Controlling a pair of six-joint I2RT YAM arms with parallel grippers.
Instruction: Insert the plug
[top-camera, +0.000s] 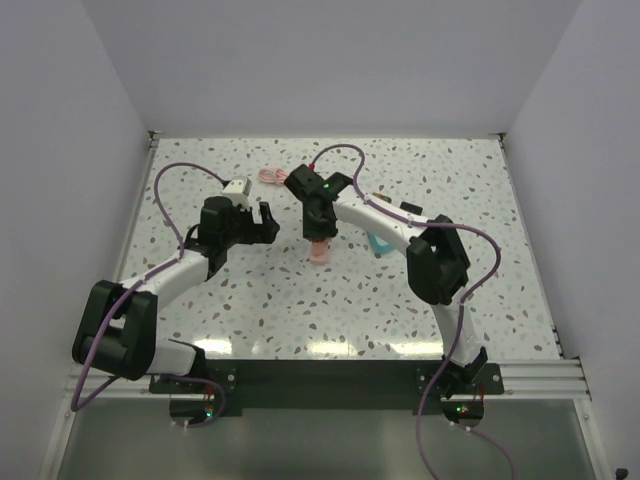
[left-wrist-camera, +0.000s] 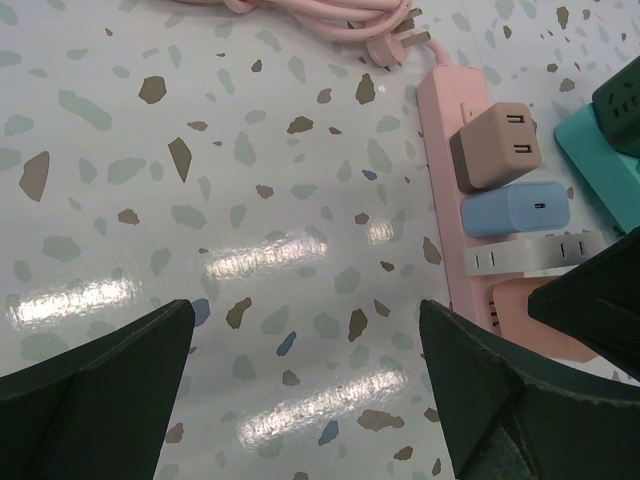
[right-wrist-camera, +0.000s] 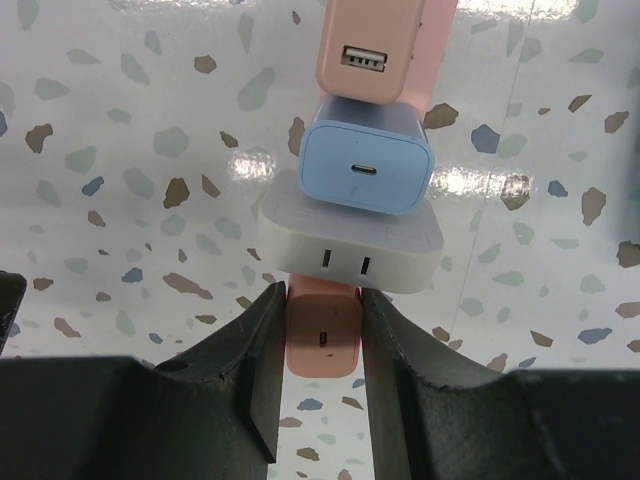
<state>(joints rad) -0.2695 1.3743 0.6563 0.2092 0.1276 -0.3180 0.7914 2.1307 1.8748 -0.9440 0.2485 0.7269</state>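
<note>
The pink power strip (left-wrist-camera: 440, 150) lies on the speckled table with a row of blocks seated on it. The off-white plug (right-wrist-camera: 350, 240) sits in the strip between a blue block (right-wrist-camera: 365, 165) and a small pink-orange block (right-wrist-camera: 322, 335); it also shows in the left wrist view (left-wrist-camera: 535, 255). My right gripper (right-wrist-camera: 322, 345) is shut on the pink-orange block at the strip's near end, its fingers touching both sides. In the top view it (top-camera: 318, 235) hangs over the strip (top-camera: 320, 252). My left gripper (left-wrist-camera: 305, 310) is open and empty over bare table, left of the strip.
A brown block (left-wrist-camera: 495, 145) sits at the strip's far end. The strip's pink cable (left-wrist-camera: 330, 20) coils at the back. A teal strip (left-wrist-camera: 600, 150) with a dark green block (left-wrist-camera: 620, 100) lies right of the pink strip. White walls enclose the table.
</note>
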